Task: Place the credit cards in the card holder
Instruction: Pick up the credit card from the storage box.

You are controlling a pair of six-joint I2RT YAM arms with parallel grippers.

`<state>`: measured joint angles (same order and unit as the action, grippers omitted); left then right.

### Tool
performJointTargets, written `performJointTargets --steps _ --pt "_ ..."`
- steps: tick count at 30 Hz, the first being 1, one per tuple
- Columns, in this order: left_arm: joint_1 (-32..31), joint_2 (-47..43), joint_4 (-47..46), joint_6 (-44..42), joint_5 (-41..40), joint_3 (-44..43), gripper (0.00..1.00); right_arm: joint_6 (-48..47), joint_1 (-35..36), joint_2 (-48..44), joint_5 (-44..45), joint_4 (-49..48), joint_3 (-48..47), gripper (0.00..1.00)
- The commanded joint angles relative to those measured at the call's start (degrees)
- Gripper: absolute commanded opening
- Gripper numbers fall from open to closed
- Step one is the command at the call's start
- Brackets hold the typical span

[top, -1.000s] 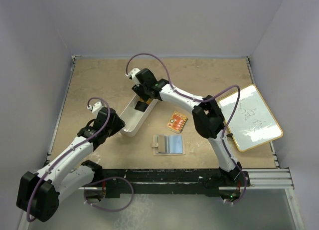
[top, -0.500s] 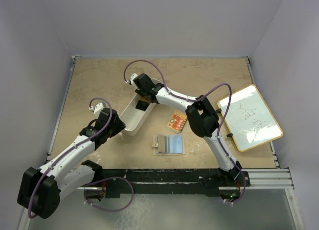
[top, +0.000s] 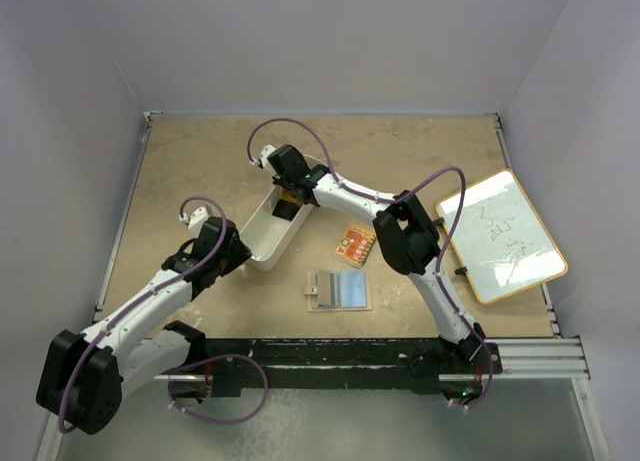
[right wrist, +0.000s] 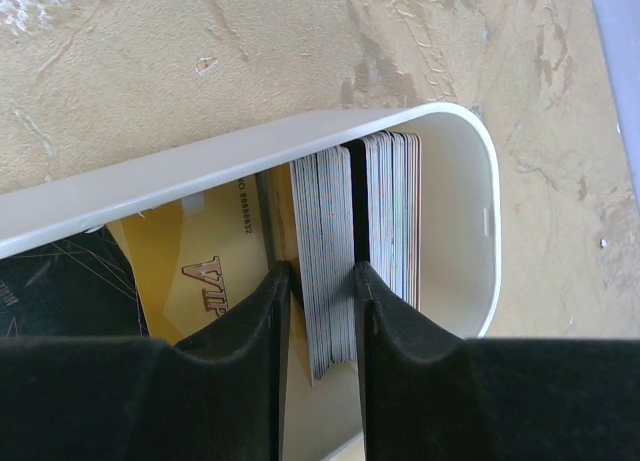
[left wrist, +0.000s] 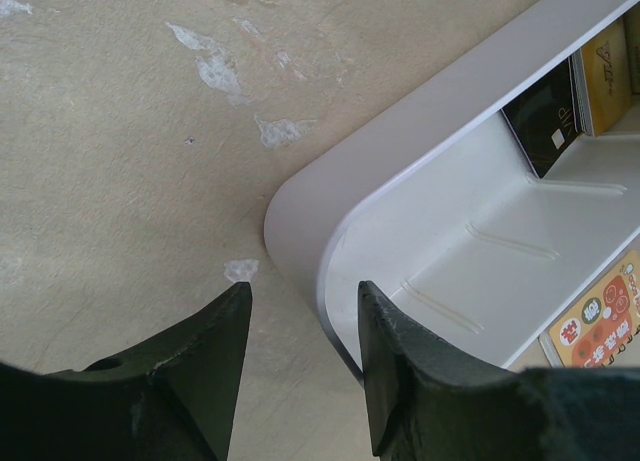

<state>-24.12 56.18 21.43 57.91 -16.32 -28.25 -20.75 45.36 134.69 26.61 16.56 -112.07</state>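
Several credit cards stand on edge in the far end of a white bin (right wrist: 200,171). My right gripper (right wrist: 320,271) reaches down into the bin, shut on a grey bundle of these cards (right wrist: 325,231); more cards (right wrist: 395,211) stand just beyond its right finger. A gold VIP card (right wrist: 200,261) and a black card (right wrist: 60,291) lie flat in the bin. The beige card holder (top: 318,289) lies open near the table's front. My left gripper (left wrist: 303,291) is open, its fingers either side of the bin's near corner rim (left wrist: 330,241).
An orange-red patterned packet (top: 355,244) lies on the table right of the bin (top: 262,264). A framed whiteboard (top: 503,236) sits at the right edge. The right arm stretches across the table above the packet.
My right gripper has dipped into the bin's far end and its jaws have narrowed onto the card bundle. The left gripper's jaws have closed slightly, with little other movement.
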Motion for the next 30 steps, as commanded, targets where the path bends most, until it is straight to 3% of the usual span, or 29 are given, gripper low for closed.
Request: performJointTargets --steps 1,9,15,21,30 --pt "0.5 0.5 0.5 -1.1 -1.3 -0.1 0.43 -0.6 -1.6 -1.5 2.3 -1.9 -3.5 0.18" --pt "0.6 1.6 1.1 -1.4 -1.0 -0.7 0.43 -0.7 -1.9 -2.4 2.3 -1.5 -4.7 0.25" --pt "0.6 0.2 1.5 -1.2 -1.4 -0.6 0.42 -0.9 -2.3 -2.3 1.7 -1.1 -4.6 0.23" --pt "0.6 0.2 1.5 -1.1 -1.3 -0.6 0.42 -0.8 -2.4 -2.6 1.9 -1.3 -4.5 0.32" --pt "0.6 0.0 1.3 -1.2 -1.0 -0.5 0.42 -0.7 -2.4 -2.5 1.5 -1.0 -5.8 0.32"
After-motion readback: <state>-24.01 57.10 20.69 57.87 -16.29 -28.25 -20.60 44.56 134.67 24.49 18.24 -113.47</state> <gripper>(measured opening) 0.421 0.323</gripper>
